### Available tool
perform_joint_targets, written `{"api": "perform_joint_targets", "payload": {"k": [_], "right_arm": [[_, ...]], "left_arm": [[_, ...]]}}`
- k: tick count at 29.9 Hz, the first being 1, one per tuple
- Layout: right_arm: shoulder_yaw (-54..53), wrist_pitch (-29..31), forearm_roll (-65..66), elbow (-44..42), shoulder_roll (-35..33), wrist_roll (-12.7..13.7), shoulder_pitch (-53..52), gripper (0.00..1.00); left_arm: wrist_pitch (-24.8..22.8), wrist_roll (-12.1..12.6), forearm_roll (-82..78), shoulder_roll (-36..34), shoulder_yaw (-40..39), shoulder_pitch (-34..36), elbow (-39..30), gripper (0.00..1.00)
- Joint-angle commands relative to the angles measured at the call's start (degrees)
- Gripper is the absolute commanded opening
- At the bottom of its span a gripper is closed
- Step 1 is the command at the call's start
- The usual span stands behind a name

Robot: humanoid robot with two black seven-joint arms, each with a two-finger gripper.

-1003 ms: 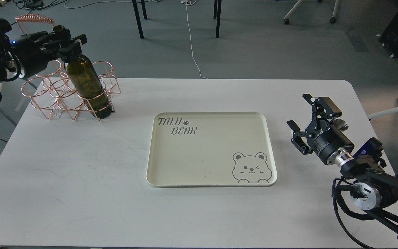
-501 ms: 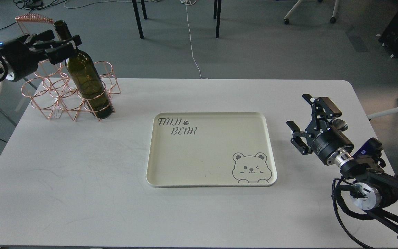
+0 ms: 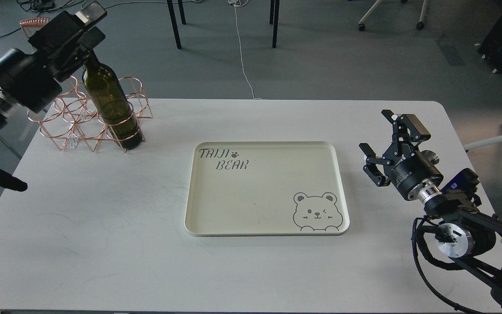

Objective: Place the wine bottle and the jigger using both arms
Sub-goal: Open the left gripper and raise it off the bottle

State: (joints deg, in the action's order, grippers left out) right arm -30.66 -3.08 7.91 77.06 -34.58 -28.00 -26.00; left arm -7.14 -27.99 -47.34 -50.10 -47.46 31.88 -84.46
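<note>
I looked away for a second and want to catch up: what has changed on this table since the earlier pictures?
The left gripper, at the neck of the tall dark olive-green glass wine bottle, rose and swung upward; whether it grips I cannot tell. The right gripper stays open and shifted slightly up near the small shiny steel jigger. Unchanged: the bottle stands in the copper wire rack, and the cream bear-print tray is bare.
</note>
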Motion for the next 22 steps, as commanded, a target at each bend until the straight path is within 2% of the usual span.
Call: {"api": "perform_joint_targets", "payload": {"k": [1, 4, 6, 9, 15, 22], "right_arm": [[-0.63, -0.17, 0.0, -0.15, 0.65, 0.0, -0.45, 0.97], [-0.63, 0.27, 0.0, -0.59, 0.74, 0.0, -0.98, 0.97], [-0.71, 0.36, 0.0, -0.42, 0.74, 0.0, -1.07, 0.97], [-0.8, 0.27, 0.0, -0.59, 0.74, 0.0, -0.89, 0.99], [-0.8, 0.27, -0.09, -0.33, 0.83, 0.0, -0.28, 0.99], [-0.8, -0.08, -0.09, -0.51, 0.83, 0.0, -0.19, 0.99]], "left_arm": [[0.55, -0.01, 5.06, 8.24, -4.38, -6.02, -1.5, 0.98], [0.55, -0.01, 5.5, 15.54, -7.11, -11.21, -0.98, 0.98], [0.64, 2.49, 5.59, 21.07, -9.13, -13.67, 0.95, 0.98], [0.29, 2.94, 4.89, 27.58, -11.6, -17.46, 6.04, 0.98], [-0.5, 3.38, 4.54, 33.31, -14.77, -20.54, 12.99, 0.98], [-2.88, 3.47, 4.62, 34.71, -15.91, -22.12, 14.32, 0.98]]}}
